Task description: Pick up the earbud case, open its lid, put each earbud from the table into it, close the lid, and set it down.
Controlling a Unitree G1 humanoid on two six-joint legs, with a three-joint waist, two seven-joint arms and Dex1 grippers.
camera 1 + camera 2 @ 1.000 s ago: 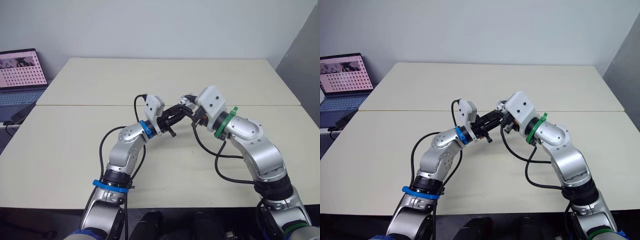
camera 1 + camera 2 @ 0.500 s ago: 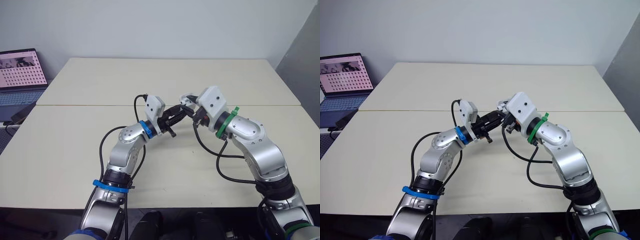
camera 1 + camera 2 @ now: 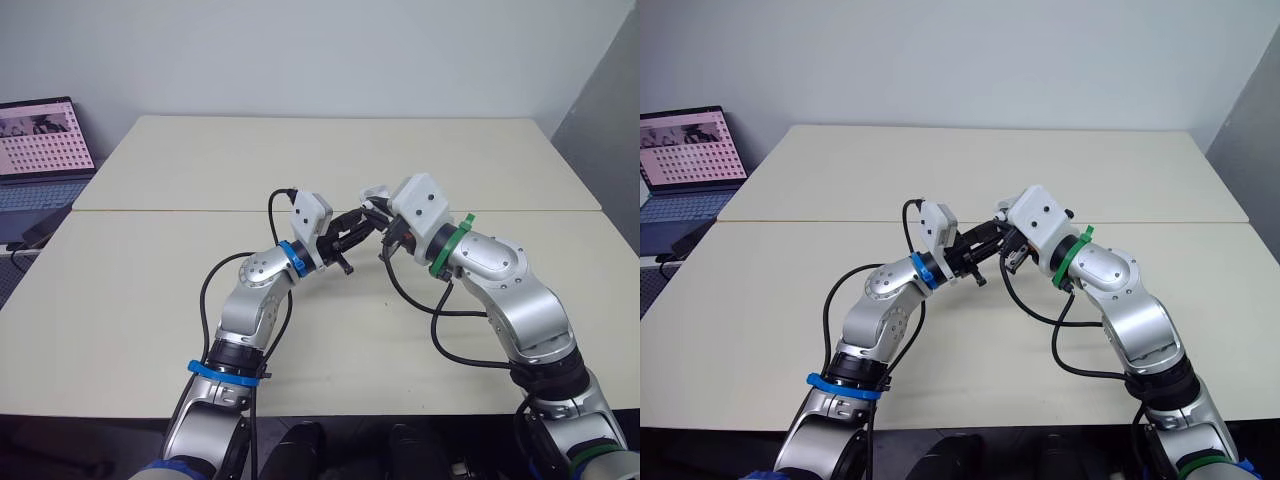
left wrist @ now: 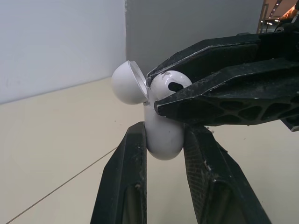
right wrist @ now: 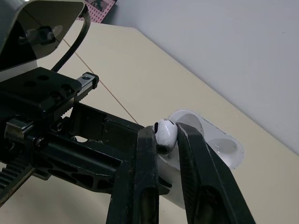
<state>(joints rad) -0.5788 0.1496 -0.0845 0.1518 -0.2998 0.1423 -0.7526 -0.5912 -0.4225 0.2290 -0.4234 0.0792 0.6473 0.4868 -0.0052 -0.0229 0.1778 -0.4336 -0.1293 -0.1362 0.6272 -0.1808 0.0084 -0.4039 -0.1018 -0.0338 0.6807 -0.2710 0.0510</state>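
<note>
Fingers (image 4: 125, 179) of the left gripper (image 4: 166, 135) are clamped on the white earbud case (image 4: 162, 145), one on each side of its rounded body. They hold it clear of the table (image 3: 140, 300) with its lid (image 4: 127, 83) swung open. The right gripper (image 5: 167, 139) comes in from the opposite side, and its two black fingers pinch a white earbud (image 4: 169, 85) between their tips. The earbud sits right at the case's open mouth, just beside the raised lid. Whether it is seated in its socket cannot be told.

In the head views both grippers meet above the middle of the table, just on the near side of the seam (image 3: 180, 211) that runs across it. A laptop (image 3: 40, 140) stands open past the table's far left corner.

Compared with half a second ago, the right gripper and its wrist have shifted slightly toward the robot's left, closing in on the case. The left arm holds much the same pose as before, and the lid stands open as it did then.
</note>
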